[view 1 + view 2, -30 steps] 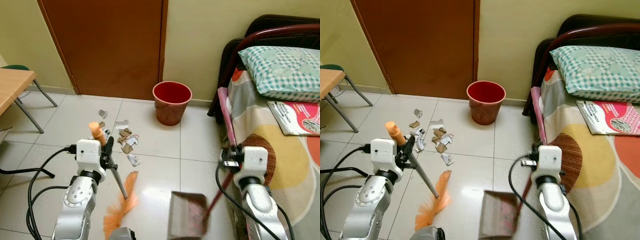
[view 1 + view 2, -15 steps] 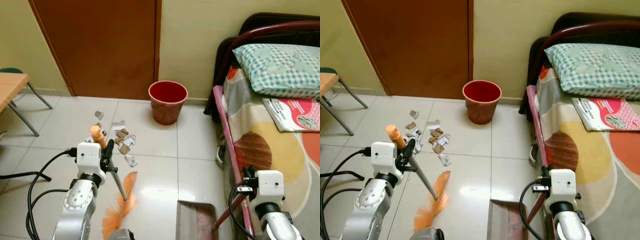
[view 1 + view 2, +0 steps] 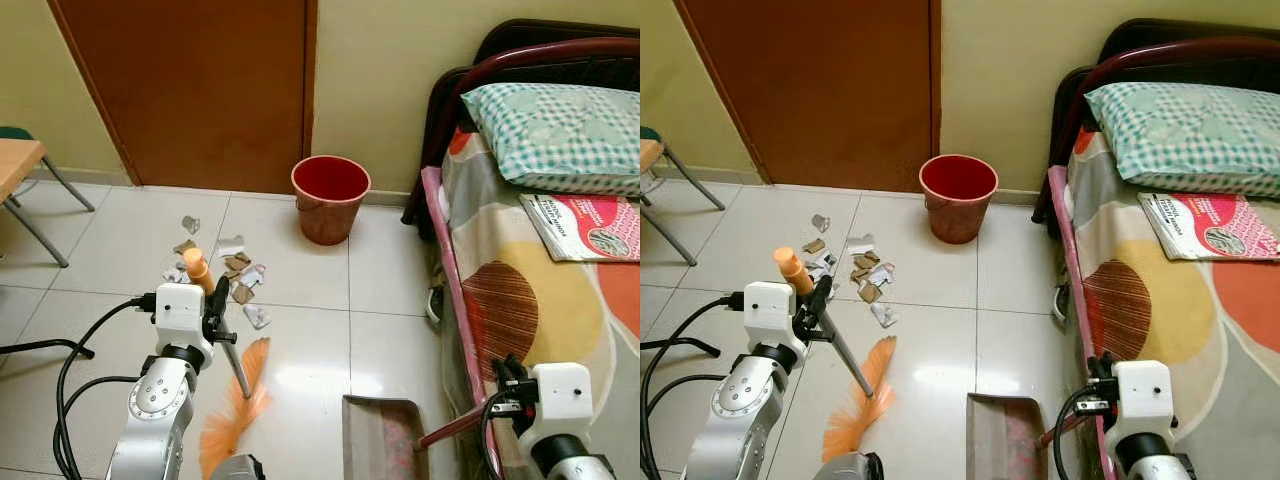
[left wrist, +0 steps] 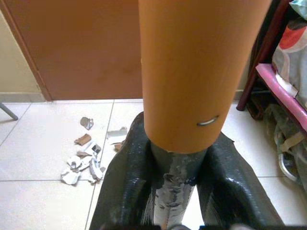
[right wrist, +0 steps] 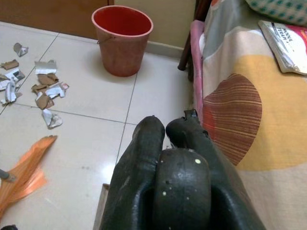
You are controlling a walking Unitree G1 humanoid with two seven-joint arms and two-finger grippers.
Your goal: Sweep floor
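While scraps (image 3: 222, 268) of paper and card lie scattered on the pale tiled floor (image 3: 300, 300) in front of a brown door (image 3: 200, 90), the left gripper (image 4: 165, 179) is clamped around the grey shaft of a broom (image 3: 232, 400), just below its orange end cap, with the orange bristles resting on the tiles close to the nearest scraps. Above the edge of the bed (image 3: 540, 280), the right gripper (image 5: 165, 132) has its fingers closed on the dark handle of a dustpan (image 3: 382, 440), whose tray sits flat on the floor to the right of the bristles. A red bucket (image 3: 330, 198) stands against the wall beyond the litter. On the bed lie a checked pillow (image 3: 555, 135) and a magazine (image 3: 585, 225).
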